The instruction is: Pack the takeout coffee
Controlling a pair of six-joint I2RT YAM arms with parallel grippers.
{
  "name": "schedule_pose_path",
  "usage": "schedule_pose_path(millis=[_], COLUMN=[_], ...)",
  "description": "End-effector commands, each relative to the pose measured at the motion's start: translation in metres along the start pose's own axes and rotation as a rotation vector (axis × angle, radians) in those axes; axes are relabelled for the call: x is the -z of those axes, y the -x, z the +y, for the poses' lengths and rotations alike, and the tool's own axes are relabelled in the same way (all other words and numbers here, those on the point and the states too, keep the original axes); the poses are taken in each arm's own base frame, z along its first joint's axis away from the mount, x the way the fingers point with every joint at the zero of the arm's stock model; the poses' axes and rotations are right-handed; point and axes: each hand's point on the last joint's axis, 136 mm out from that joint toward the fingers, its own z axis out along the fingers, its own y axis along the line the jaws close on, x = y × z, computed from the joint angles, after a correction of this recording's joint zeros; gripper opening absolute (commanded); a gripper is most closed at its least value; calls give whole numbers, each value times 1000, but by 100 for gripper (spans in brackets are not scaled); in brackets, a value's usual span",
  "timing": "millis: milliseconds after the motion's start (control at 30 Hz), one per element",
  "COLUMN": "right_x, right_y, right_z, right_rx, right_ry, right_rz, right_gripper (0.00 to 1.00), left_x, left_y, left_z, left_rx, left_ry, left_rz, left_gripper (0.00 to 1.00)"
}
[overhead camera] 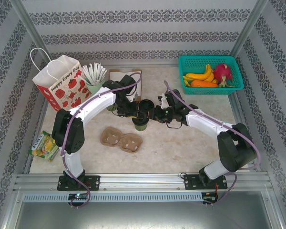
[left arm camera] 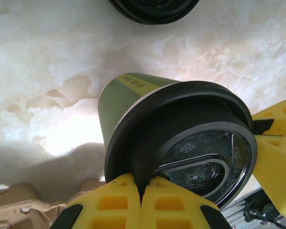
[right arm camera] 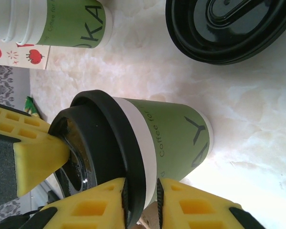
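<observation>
The olive-green paper cup (right arm camera: 176,138) stands mid-table on the worktop (overhead camera: 181,143), wearing its round black plastic lid (left arm camera: 195,138). With jaws together, the left gripper (left arm camera: 140,180) presses the lid; the right gripper (right arm camera: 142,185) has its jaws clamped on the rim. Push squarely, cup upright, till it seats.

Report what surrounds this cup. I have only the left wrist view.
Observer: A printed paper bag stands at the table's back left.
Operator: Give me the back right.
Observer: A teal basket of fruit sits there.
Operator: Now the front.
Observer: A cardboard cup carrier lies flat between the takeout coffee and the arm bases, its wells empty.
</observation>
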Motion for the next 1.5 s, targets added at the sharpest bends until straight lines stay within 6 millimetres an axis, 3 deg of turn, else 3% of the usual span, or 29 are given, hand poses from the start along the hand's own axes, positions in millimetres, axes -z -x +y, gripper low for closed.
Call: schedule_pose_path(millis=[0, 400, 567, 800, 867, 933, 1067, 1167, 1333, 1467], right_x=[-5, -5, -12, -9, -11, -14, -5, 11, 26, 23], right_y=[-27, -43, -64, -86, -86, -75, -28, 4, 26, 33], right_z=[-54, -91, -114, -132, -121, -92, -22, 5, 22, 13], right_rx=[-45, -90, -129, -144, -145, -149, -140, -123, -108, -109], right_ry=[-245, -429, -484, -521, -464, -328, -24, 83, 141, 95], right_rz=[76, 132, 189, 237, 237, 207, 68, -24, -73, -72], right_gripper=[25, 28, 28, 28, 28, 31, 34, 34, 37, 39], left_x=[-44, -49, -69, -85, -84, -74, -35, -10, -2, -4], left_y=[-27, -31, -52, -78, -75, -61, -25, -11, -5, 0], left_z=[48, 61, 87, 107, 107, 99, 79, 67, 40, 26], left_rx=[44, 58, 108, 138, 128, 101, 20, -35, -111, -167], left_ry=[179, 243, 319, 357, 361, 347, 345, 370, 327, 315], left_rz=[161, 188, 279, 377, 364, 308, 158, 100, 79, 69], left_gripper=[0, 0, 0, 0, 0, 0, 0, 0, 0, 0])
